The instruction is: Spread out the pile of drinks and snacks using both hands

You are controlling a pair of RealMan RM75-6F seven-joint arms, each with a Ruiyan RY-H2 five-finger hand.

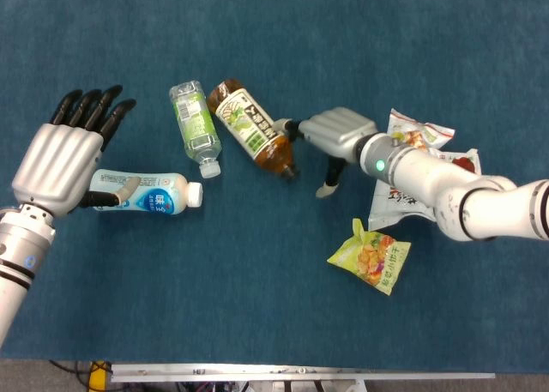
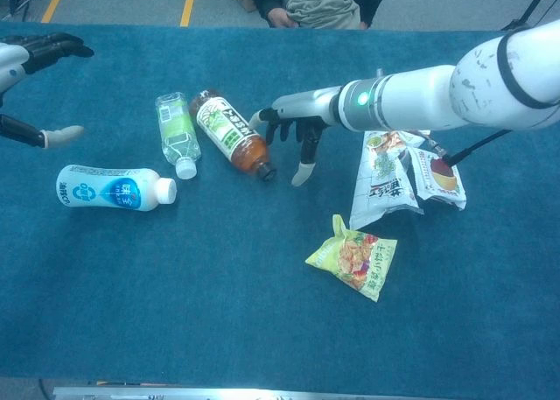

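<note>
"While my right hand sits low over the blue table, what can you read on the things beside it?"

"Little. The tea bottle just off my fingertips has a green and white label with dark characters too small for me to make out. It lies on its side, amber liquid showing at the cap end, which points toward that hand."

"Is the hand gripping it?"

"No. My fingers are spread and hold nothing; their tips are at the bottle's lower end, and I cannot tell whether they touch it."

"And past the tea?"

"A clear bottle with a green label lies just beside it, further from that hand, white cap toward me. Its print is a blur."

"The snacks?"

"Behind my right wrist lie a long white packet with dark characters I can't read and a packet with a red picture, touching each other. A yellow-green snack bag lies apart, nearer me."

"Your left hand?"

"Open, fingers straight, holding nothing. A white and blue bottle lies by its thumb, with white characters on a blue badge, unreadable to me."
</note>
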